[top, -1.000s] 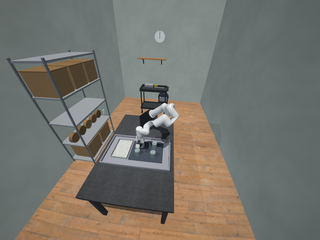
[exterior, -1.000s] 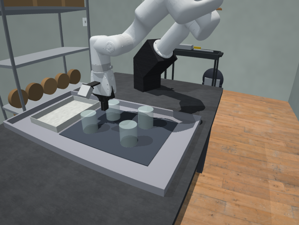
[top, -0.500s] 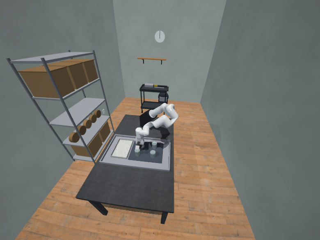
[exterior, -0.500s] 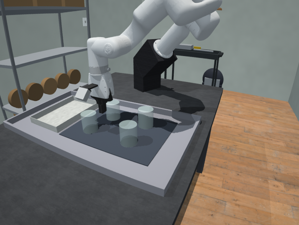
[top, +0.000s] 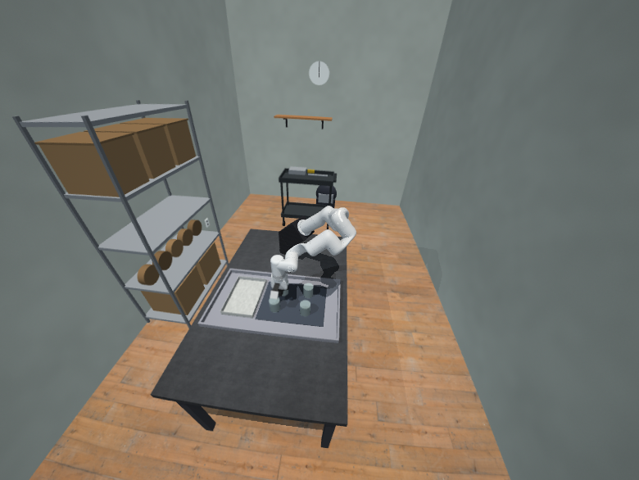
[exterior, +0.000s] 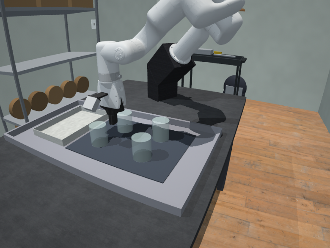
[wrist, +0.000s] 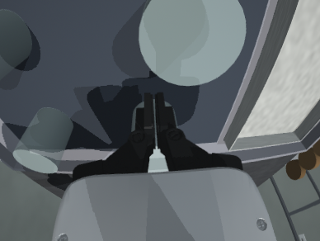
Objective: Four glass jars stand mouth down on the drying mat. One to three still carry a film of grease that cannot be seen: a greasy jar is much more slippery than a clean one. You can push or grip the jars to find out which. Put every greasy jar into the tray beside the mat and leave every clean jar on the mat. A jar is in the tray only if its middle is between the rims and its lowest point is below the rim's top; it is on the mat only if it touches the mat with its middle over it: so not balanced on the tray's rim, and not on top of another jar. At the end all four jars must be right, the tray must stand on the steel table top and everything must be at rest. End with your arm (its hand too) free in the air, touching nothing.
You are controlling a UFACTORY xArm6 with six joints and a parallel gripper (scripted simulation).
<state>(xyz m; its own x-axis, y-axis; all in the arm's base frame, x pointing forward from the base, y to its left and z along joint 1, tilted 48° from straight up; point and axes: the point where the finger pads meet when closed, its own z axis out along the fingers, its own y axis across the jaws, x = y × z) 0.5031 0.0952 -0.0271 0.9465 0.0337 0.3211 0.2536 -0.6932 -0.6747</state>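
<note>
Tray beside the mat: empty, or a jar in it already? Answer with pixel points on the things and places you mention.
Empty of jars: the tray [top: 258,296] [exterior: 48,139] [wrist: 264,140] shows bare speckled bottom, and four jars stand on the mat [top: 292,319] [exterior: 160,173] [wrist: 95,62].

We see the jars [top: 305,308] [exterior: 141,147] [wrist: 192,37] as smooth, see-through glass of pale green tint. Under them the mat [top: 314,318] [exterior: 157,170] looks matt, dark and even. At nine o'clock from it in the top view, the tray [top: 238,314] [exterior: 49,140] [wrist: 264,139] has dull grey walls and a mottled, rough-looking pale bottom. At six o'clock, the table [top: 268,366] [exterior: 66,208] looks matt and faintly blotchy. The arm [top: 323,243] [exterior: 162,17] is smooth and white, with soft shine. At three o'clock we find the floor [top: 397,330] [exterior: 280,160] of wooden planks.
</note>
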